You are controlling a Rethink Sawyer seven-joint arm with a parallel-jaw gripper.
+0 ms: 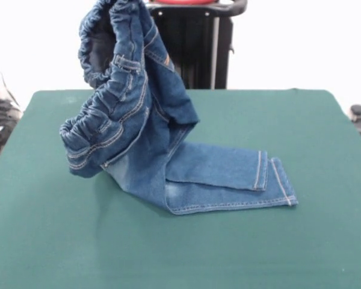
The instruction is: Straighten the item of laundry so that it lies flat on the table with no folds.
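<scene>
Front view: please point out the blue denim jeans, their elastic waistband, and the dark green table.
Blue denim jeans (219, 174): front view, on the leg lying flat.
Elastic waistband (96, 36): front view, on the lifted gathered edge.
Dark green table (78, 241): front view, on bare felt.

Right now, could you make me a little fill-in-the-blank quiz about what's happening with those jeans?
1. The jeans are made of blue ____ cloth.
2. Their ____ end is lifted up off the table, while the leg ends lie on it.
3. The table top is dark ____.
4. The seams are stitched in ____ thread.

Missing words: denim; waistband; green; orange
</scene>
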